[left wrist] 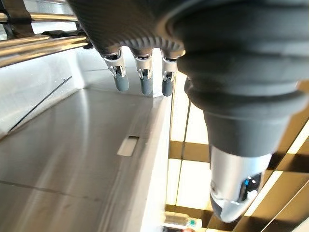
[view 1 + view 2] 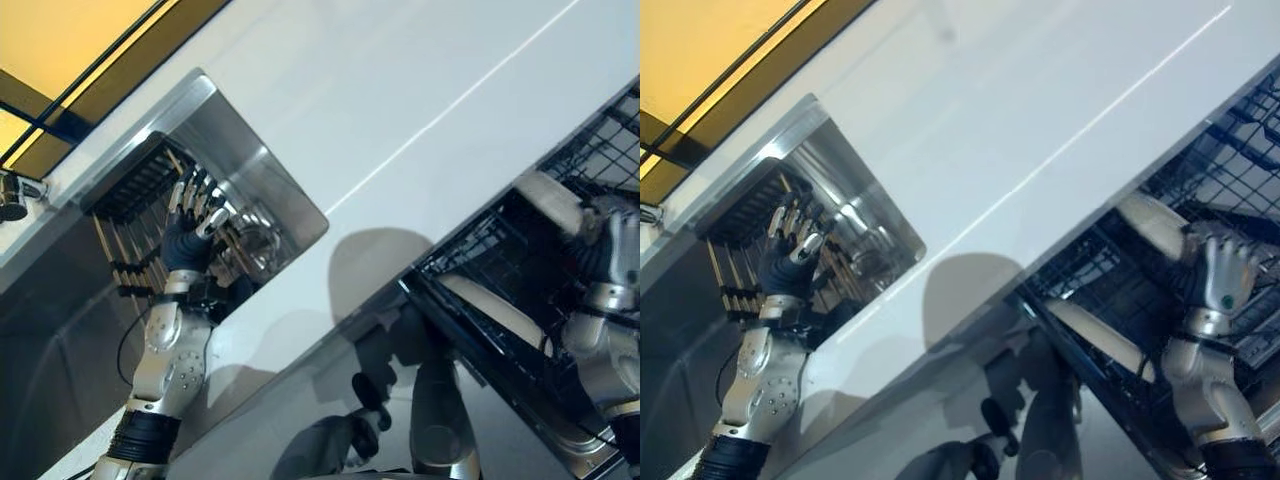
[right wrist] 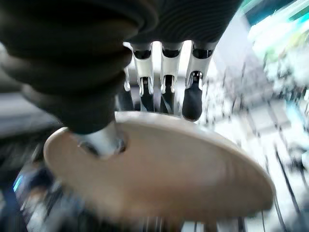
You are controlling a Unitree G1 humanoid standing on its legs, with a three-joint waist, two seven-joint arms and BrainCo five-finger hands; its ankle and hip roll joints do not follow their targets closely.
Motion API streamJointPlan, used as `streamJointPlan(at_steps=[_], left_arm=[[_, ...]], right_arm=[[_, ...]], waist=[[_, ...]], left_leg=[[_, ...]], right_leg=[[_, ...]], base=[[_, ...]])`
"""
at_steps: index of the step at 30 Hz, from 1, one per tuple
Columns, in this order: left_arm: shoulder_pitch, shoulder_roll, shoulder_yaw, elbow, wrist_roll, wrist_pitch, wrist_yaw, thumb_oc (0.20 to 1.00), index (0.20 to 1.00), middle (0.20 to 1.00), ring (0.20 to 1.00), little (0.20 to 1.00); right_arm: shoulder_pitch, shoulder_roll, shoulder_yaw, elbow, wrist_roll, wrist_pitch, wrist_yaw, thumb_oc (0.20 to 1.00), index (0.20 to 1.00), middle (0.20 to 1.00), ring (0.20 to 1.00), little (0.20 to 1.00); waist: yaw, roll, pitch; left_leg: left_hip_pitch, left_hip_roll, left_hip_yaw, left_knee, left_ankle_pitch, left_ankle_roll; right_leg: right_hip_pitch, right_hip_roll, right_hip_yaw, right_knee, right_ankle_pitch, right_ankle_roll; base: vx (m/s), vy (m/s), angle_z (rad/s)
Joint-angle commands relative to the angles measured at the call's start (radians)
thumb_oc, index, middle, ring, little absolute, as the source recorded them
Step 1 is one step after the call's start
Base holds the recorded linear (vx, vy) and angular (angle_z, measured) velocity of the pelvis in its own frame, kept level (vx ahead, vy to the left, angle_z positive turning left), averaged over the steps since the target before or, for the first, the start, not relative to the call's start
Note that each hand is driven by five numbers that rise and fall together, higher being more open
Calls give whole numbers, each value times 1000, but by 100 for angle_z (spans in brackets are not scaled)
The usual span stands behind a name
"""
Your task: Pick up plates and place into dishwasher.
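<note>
My right hand [image 2: 1218, 282] is over the black wire dishwasher rack [image 2: 1240, 165] at the right. Its thumb and fingers pinch the rim of a cream plate [image 3: 159, 169], which stands tilted at the rack [image 2: 1148, 222]. A second cream plate [image 2: 495, 310] sits on edge lower in the same rack. My left hand [image 2: 186, 238] hovers over the steel sink [image 2: 262, 172] at the left. Its fingers [image 1: 145, 83] are straight and spread, and they hold nothing.
A dark slatted dish rack [image 2: 138, 188] and steel bars lie inside the sink under the left hand. A wide white counter [image 2: 420, 90] runs between the sink and the dishwasher. A yellow wall [image 2: 70, 40] lies beyond the counter's far edge.
</note>
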Motion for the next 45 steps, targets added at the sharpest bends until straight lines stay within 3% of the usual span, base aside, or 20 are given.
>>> streamJointPlan(at_steps=[1,11,25,33,36,41,45], left_arm=[[100,-68,-65,23,-47,-23,-19,1000,1000,1000,1000,1000],[151,-72,-43,35,-73,-14,-64,1000,1000,1000,1000,1000],[247,-85,11,39,-72,57,-119,1000,1000,1000,1000,1000],[276,-96,29,54,-60,69,-133,1000,1000,1000,1000,1000],[294,-100,45,46,-59,87,-141,1000,1000,1000,1000,1000],[335,-110,71,34,-54,116,-156,1000,1000,1000,1000,1000],[343,-125,64,52,-51,111,-157,1000,1000,1000,1000,1000]], right_arm=[[60,43,3,-7,35,18,-23,1000,1000,1000,1000,1000],[118,62,-49,-32,52,33,-42,1000,1000,1000,1000,1000],[258,117,-121,-47,54,16,-34,1000,1000,1000,1000,1000],[299,152,-217,-172,227,-161,-158,1000,1000,1000,1000,1000],[322,183,-241,-169,275,-191,-111,1000,1000,1000,1000,1000],[376,246,-270,-184,597,-227,61,1000,1000,1000,1000,1000],[389,279,-268,-184,767,-235,157,1000,1000,1000,1000,1000]], waist=[[13,-69,-54],[17,-78,-89],[21,-112,-200],[11,-117,-236],[7,-115,-244],[-4,-109,-243],[-17,-94,-229]], left_leg=[[-88,7,-23,157,-125,43],[-47,5,-24,135,-131,47],[71,3,-35,79,-146,54],[115,4,-39,65,-162,57],[129,2,-40,66,-168,59],[147,-5,-38,75,-174,66],[142,-16,-37,93,-174,70]], right_leg=[[-16,1,-53,-13,-64,46],[5,-4,-69,-19,-57,55],[101,1,-97,-49,-60,65],[122,10,-98,-49,-63,64],[128,10,-97,-43,-63,63],[127,0,-93,-28,-54,59],[109,-17,-84,-5,-46,57]], base=[[42,-3,3],[11,3,0],[68,-21,2],[30,-8,-2],[50,5,0],[53,11,0],[40,39,-2]])
